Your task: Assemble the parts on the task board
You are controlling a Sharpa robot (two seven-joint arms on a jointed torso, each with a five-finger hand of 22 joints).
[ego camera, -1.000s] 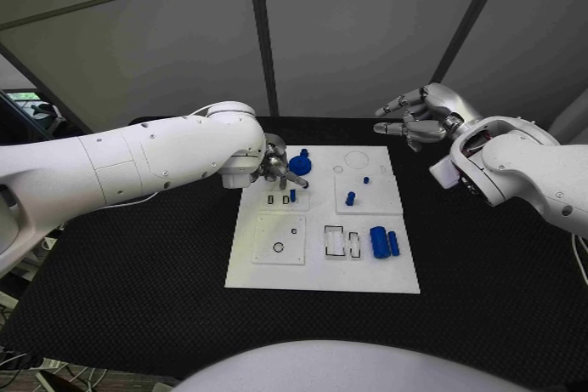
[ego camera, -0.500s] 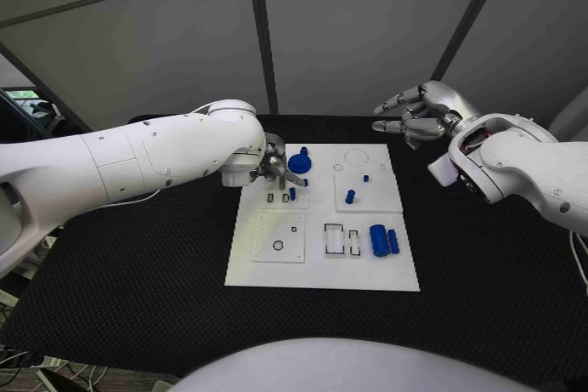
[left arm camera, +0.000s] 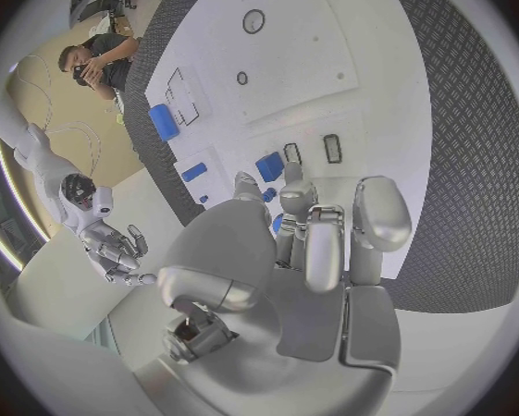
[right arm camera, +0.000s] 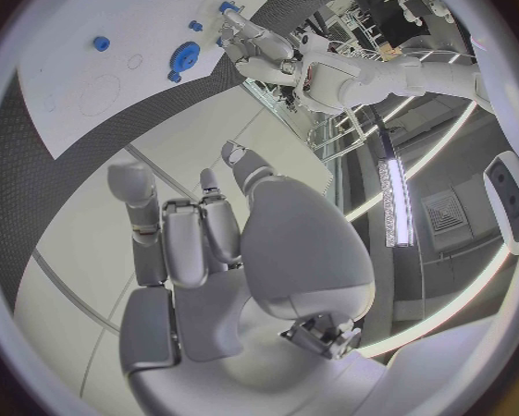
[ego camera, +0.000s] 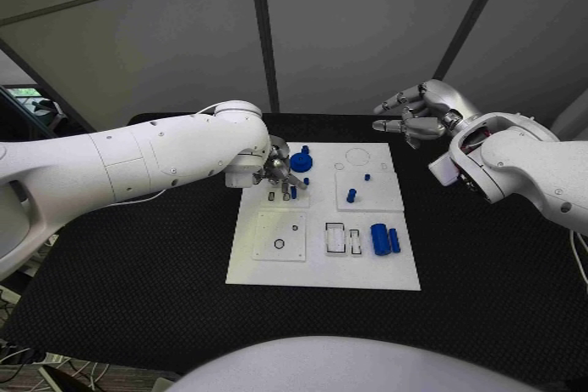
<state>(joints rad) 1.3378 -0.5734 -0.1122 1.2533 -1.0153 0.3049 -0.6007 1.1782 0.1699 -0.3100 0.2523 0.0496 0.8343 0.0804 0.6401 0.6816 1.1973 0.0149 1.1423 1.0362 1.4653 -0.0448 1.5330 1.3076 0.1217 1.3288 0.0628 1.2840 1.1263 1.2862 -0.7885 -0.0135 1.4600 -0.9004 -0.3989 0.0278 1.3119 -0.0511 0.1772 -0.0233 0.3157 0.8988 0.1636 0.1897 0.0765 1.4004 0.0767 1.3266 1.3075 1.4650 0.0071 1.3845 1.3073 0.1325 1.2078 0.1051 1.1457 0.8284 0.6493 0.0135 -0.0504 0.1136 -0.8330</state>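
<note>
The left hand (ego camera: 277, 165) hangs over the task board's (ego camera: 322, 273) far-left corner, fingers (left arm camera: 377, 214) curled loosely just beside an upright blue peg (ego camera: 293, 192), holding nothing visible; the right hand (ego camera: 416, 111), fingers apart, stays well off

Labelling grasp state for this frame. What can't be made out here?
- Head view: the left hand sits over the task board; its arm and fingers hide what they touch, so a hold on the small blue part is unclear.
- Left wrist view: the fingers cover the contact spot.
- Head view: the slots beside the blue cylinders are too small to read.
- Right hand: raised off the board, holding nothing.
</note>
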